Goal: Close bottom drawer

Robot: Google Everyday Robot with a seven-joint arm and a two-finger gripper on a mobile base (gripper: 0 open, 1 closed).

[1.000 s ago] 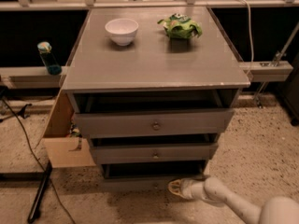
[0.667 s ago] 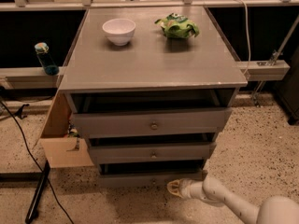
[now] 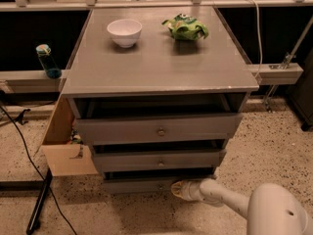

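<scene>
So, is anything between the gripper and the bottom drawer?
Nothing visible. The gripper is low down, right at the bottom drawer front, just right of its middle, and no object shows between them.

Up on the worktop point(image 3: 161, 67) the bowl point(image 3: 124, 32) sits back-left and the packet point(image 3: 185, 27) back-right, well apart, and below them the drawers stack up: top drawer point(image 3: 159, 129) over middle drawer point(image 3: 159, 160) over bottom drawer point(image 3: 139, 185), each front set further out than the one above. Down by the floor point(image 3: 274, 146) the gripper point(image 3: 178, 189) is at the bottom drawer's front, right of its middle, its arm point(image 3: 230, 202) running off lower right. Left of the drawers a box point(image 3: 66, 151) stands on the floor, a bottle point(image 3: 48, 61) on the ledge point(image 3: 29, 77) behind it, a cable point(image 3: 22, 141) trailing further left.
</scene>
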